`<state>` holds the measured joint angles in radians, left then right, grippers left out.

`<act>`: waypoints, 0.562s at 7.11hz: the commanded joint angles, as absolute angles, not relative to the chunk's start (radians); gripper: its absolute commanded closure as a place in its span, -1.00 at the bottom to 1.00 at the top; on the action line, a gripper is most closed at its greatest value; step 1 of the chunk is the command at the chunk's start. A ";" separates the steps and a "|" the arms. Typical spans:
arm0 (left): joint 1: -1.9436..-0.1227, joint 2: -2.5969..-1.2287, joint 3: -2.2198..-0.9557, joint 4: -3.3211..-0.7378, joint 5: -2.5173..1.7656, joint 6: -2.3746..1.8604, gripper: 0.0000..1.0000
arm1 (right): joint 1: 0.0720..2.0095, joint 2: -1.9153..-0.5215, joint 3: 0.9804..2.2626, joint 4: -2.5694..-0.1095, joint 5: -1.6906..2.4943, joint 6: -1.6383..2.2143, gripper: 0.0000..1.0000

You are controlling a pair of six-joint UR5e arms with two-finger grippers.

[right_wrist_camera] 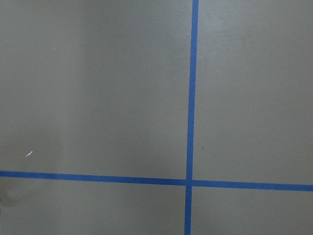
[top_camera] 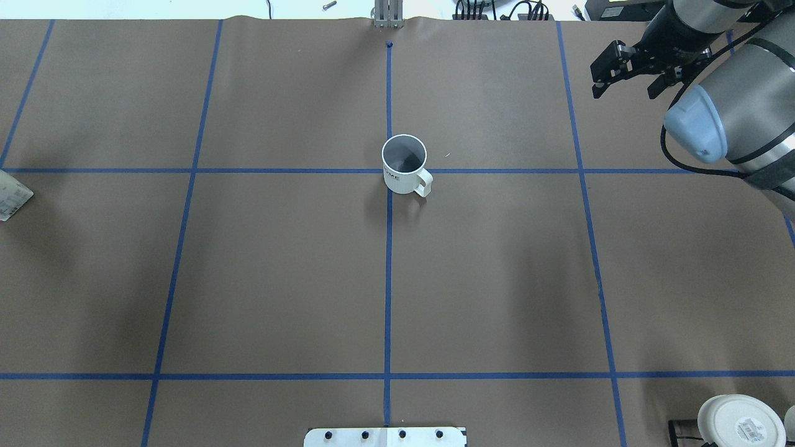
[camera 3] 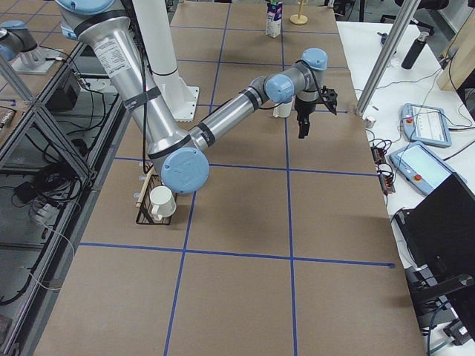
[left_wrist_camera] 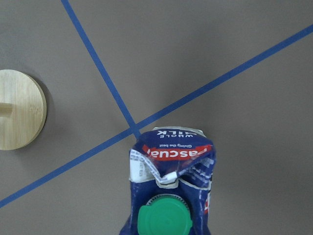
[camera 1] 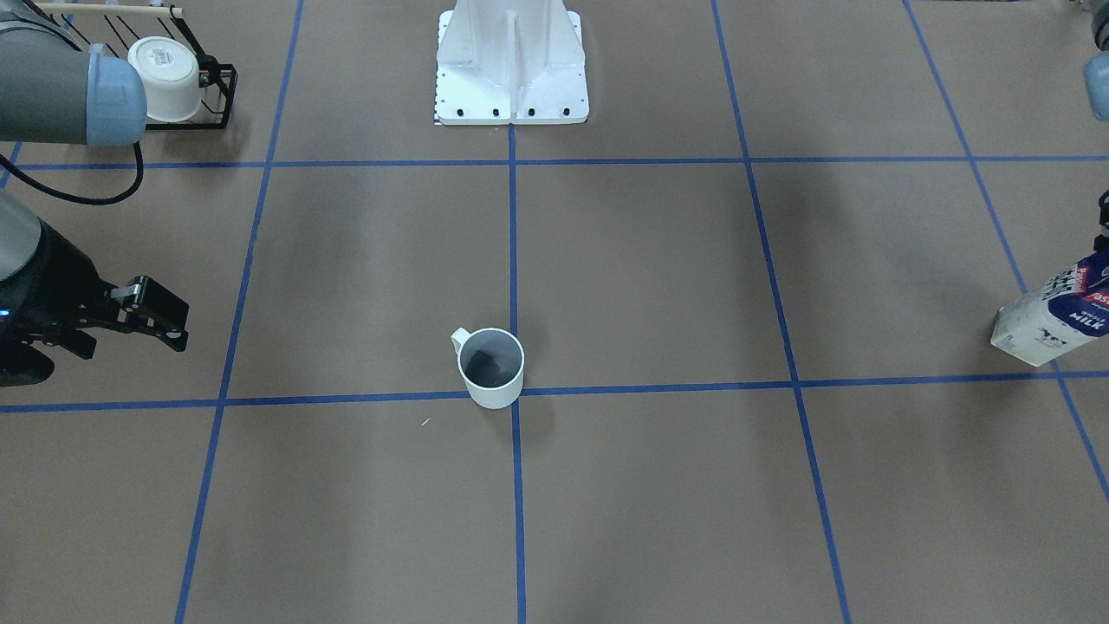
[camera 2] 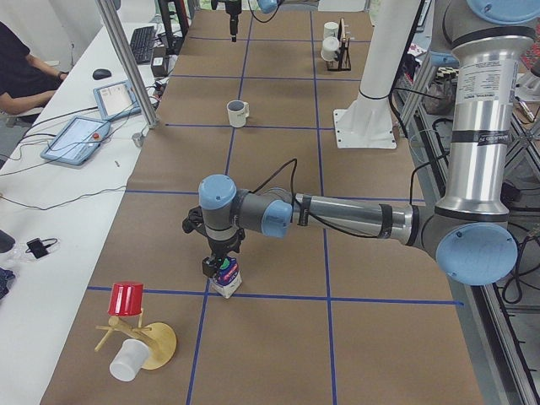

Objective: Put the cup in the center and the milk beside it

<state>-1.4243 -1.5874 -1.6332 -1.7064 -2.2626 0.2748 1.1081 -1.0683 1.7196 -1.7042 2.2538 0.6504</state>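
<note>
Front view, cup: upright on the middle crossing of blue tape on the counter; the centre placing looks done.
Front view, milk: at the robot's left end, cut by the frame edge, well apart from the cup.
Front view, right gripper: jaws spread, holding nothing, at the robot's right end near a wire rack with a spare white cup.
Front view, step in hand (judged): bringing the milk over to the cup.
Overhead, handle: turned toward the robot's right and near side, so the flank facing the milk is plain. Best set the milk there, just beside the cup and not touching.
Overhead, open room: no object shows between milk and cup; the right arm is at the far right, off that route.
Left-end view, left gripper: right on top of the milk; whether the jaws pinch it cannot be told.
Left-end view, edges: a red cup on a wooden stand is near the milk, on the side away from the cup. Lift straight up before travelling.
Right-end view: the milk is far and small.
Left wrist view, green cap: directly below, milk upright by a tape crossing; jaws out of shot. Keep it level in transit.
Right wrist view: counter and tape only.
</note>
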 commanded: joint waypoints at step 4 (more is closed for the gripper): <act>-1.385 -1.614 -1.574 -1.743 -2.272 0.265 -0.96 | 1.101 -1.069 1.720 -1.703 2.250 0.652 -1.00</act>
<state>-1.4026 -1.6129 -1.5744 -1.7430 -2.2692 0.2696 1.1047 -1.0703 1.7196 -1.7040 2.2513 0.6507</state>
